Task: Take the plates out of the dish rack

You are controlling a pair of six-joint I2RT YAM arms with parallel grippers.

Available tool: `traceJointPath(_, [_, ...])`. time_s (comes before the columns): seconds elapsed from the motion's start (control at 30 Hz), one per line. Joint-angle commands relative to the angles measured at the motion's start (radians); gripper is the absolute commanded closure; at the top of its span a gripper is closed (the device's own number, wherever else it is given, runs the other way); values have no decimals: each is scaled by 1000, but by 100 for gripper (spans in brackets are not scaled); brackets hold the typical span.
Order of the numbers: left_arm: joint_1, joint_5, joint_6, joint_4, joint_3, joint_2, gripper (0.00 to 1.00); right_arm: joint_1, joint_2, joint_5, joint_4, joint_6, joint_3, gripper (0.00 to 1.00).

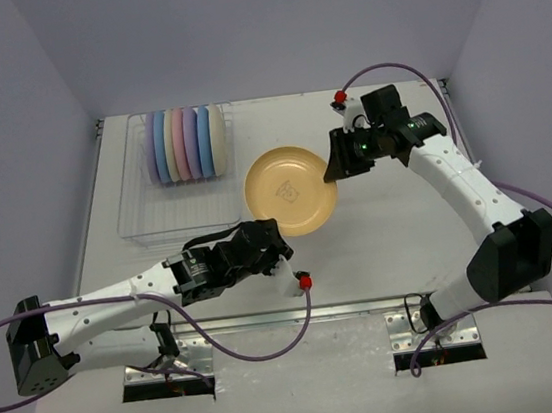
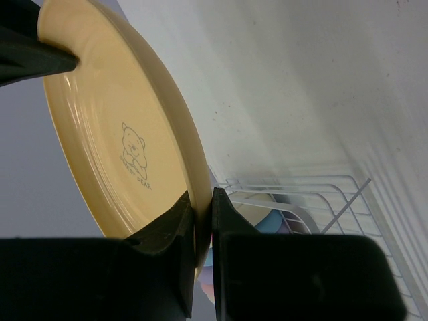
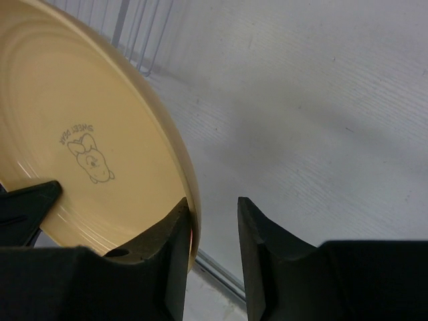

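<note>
Left claw [image 2: 202,200] pinches the rim of the yellow plate [image 1: 289,190], which is held just right of the dish rack [image 1: 157,219]. The other plates [image 1: 185,144] stand upright in the rack. Right claw [image 3: 212,204] straddles the opposite rim, narrowly parted and not clamped.

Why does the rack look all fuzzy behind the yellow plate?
Left wrist view: the dish rack lies far behind the close yellow plate, pale and slightly out of focus. Right wrist view: its wires are blurry too. Top view: the rack looks much clearer.
</note>
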Motion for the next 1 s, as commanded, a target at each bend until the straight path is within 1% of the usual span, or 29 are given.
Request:
traceJointPath(0.0, [-16,-14,4,87,27,-4,99,6,20,15,31,-15,51,77])
traceJointPath(0.03, [-16,-16,1,91,26,-4,99,6,23,10,30,-17,52,83])
traceJointPath(0.07, [-16,-16,-2,97,28,-3,97,6,24,2,29,-20,52,95])
traceJointPath(0.1, [-17,-16,-5,100,28,-2,94,6,23,0,27,-23,52,100])
traceJointPath(0.17, [-16,-24,-13,110,25,-2,78,5,16,1,29,-30,45,100])
traceJointPath(0.23, [-16,-45,-21,129,22,0,65,4,5,9,32,-34,40,100])
traceJointPath(0.27, [-16,-58,-26,143,20,0,53,1,-3,17,33,-37,37,100])
traceJointPath(0.3, [-15,-69,-31,148,20,-2,31,-2,-6,24,33,-38,39,100])
traceJointPath(0.33, [-16,-82,-42,153,22,-5,24,-9,-7,23,31,-40,45,100])
traceJointPath(0.4, [-14,-87,-52,155,32,-12,15,-32,-5,29,26,-43,60,100])
traceJointPath(0.43, [-8,-91,-80,153,52,-17,6,-70,0,25,26,-44,74,100])
traceJointPath(0.47, [-1,-92,-103,150,69,-19,1,-100,4,19,26,-44,81,100])
traceJointPath(0.5, [10,-89,-133,143,92,-20,0,-136,14,10,25,-44,86,100])
traceJointPath(0.53, [34,-82,-196,132,143,-19,0,-211,36,-8,24,-42,106,100])
traceJointPath(0.6, [91,-86,-328,121,211,-1,0,-307,65,-5,26,-55,140,100])
traceJointPath(0.63, [124,-92,-403,113,269,19,0,-352,84,10,30,-70,148,100])
traceJointPath(0.7, [203,-77,-543,-31,423,84,0,-398,120,29,48,-84,152,100])
traceJointPath(0.73, [279,-39,-647,-100,550,136,0,-424,149,36,62,-87,152,100])
traceJointPath(0.77, [283,-3,-710,-104,631,163,0,-436,167,47,73,-86,152,100])
traceJointPath(0.8, [381,29,-770,-158,759,210,0,-449,204,48,82,-83,152,100])
traceJointPath(0.83, [474,81,-883,-203,855,251,0,-461,241,53,98,-75,165,100])
traceJointPath(0.93, [783,296,-1124,-303,1042,345,0,-470,355,73,109,-62,242,100])
traceJointPath(0.97, [830,335,-1159,-335,1079,371,0,-471,377,86,113,-60,261,100])
